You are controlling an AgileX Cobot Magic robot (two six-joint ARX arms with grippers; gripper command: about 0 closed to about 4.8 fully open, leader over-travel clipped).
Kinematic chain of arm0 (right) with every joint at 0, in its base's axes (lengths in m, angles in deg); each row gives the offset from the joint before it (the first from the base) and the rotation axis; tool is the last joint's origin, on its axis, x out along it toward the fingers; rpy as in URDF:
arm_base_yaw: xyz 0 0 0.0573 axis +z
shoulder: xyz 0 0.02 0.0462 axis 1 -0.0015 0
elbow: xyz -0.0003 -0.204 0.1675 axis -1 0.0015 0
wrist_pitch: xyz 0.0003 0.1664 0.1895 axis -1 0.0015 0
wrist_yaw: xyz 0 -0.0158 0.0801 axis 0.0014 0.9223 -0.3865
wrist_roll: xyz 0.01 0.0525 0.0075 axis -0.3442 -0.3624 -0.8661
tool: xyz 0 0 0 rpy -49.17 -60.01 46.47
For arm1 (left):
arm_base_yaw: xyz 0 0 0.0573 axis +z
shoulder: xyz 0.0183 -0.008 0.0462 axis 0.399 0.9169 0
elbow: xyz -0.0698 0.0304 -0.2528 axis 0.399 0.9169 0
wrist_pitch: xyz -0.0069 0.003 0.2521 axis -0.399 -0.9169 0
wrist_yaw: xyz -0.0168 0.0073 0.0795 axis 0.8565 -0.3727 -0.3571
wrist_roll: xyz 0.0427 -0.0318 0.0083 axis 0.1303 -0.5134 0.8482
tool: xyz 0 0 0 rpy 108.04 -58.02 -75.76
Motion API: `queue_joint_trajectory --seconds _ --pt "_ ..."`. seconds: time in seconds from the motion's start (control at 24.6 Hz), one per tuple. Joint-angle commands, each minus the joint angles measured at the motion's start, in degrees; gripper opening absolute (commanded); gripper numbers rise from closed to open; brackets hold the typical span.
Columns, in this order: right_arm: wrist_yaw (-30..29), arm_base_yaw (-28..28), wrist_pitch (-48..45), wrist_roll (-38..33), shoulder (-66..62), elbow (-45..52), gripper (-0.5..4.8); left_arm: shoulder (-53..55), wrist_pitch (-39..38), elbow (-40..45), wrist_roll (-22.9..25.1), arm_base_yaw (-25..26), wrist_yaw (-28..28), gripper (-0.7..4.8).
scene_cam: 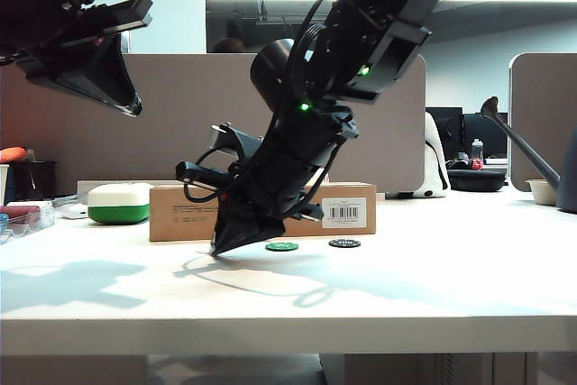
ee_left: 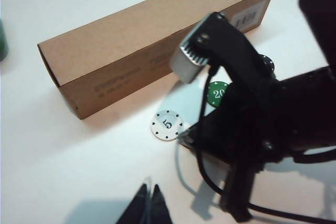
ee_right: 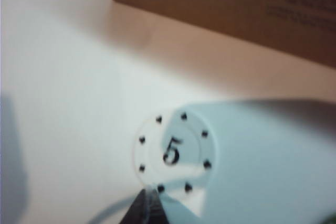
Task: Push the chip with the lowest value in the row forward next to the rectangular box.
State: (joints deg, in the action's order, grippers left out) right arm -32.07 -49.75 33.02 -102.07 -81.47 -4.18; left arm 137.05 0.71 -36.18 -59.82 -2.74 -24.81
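Outside, two chips visible, green (scene_cam: pixel 281 246) and black (scene_cam: pixel 344 243), before box (scene_cam: pixel 180 212) with barcode label (scene_cam: pixel 343 212); right gripper (scene_cam: pixel 219 250) down at table, left gripper (scene_cam: pixel 132 107) raised high. Left wrist: white chip (ee_left: pixel 167 125) marked 5 just off box (ee_left: pixel 131 40), green (ee_left: pixel 218 91) reading 20; fingertips (ee_left: pixel 156 203) pinched together. Right wrist: closed tips (ee_right: pixel 147 203) at chip (ee_right: pixel 173 153) edge.

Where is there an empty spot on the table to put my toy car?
Bare table lies in front of the green chip and black chip, and right of the brown box. It's crowded where the right gripper touches the white chip near the box. The left gripper hangs high above the white-and-green case.
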Motion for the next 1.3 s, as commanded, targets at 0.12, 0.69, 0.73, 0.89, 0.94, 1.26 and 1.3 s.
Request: queue_joint_trajectory --seconds 0.12,0.69,0.73,0.89,0.94,1.26,1.3 --pt "1.0 0.5 2.9 0.2 -3.9 -3.1 -0.03 -0.2 0.5 -0.4 0.4 -0.1 0.1 -0.05" --pt "9.8 0.4 7.9 -2.5 -4.0 -3.2 -0.03 -0.2 0.5 -0.4 0.4 -0.1 0.1 -0.05" --pt "10.2 0.4 7.6 -2.5 -4.1 -3.2 -0.03 -0.2 0.5 -0.4 0.4 -0.1 0.1 -0.05" --pt "10.9 0.4 4.9 -3.2 -4.6 -3.2 -0.03 -0.2 0.5 -0.4 0.4 -0.1 0.1 -0.05" --pt "11.0 0.4 3.8 -3.5 -4.7 -3.2 -0.03 -0.2 0.5 -0.4 0.4 -0.1 0.1 -0.05" --pt "12.8 0.4 1.7 -4.7 -4.9 -3.2 -0.03 -0.2 0.5 -0.4 0.4 -0.1 0.1 -0.05" --pt "13.7 0.4 1.8 -4.7 -4.9 -3.2 -0.03 -0.2 0.5 -0.4 0.4 -0.1 0.1 -0.05"
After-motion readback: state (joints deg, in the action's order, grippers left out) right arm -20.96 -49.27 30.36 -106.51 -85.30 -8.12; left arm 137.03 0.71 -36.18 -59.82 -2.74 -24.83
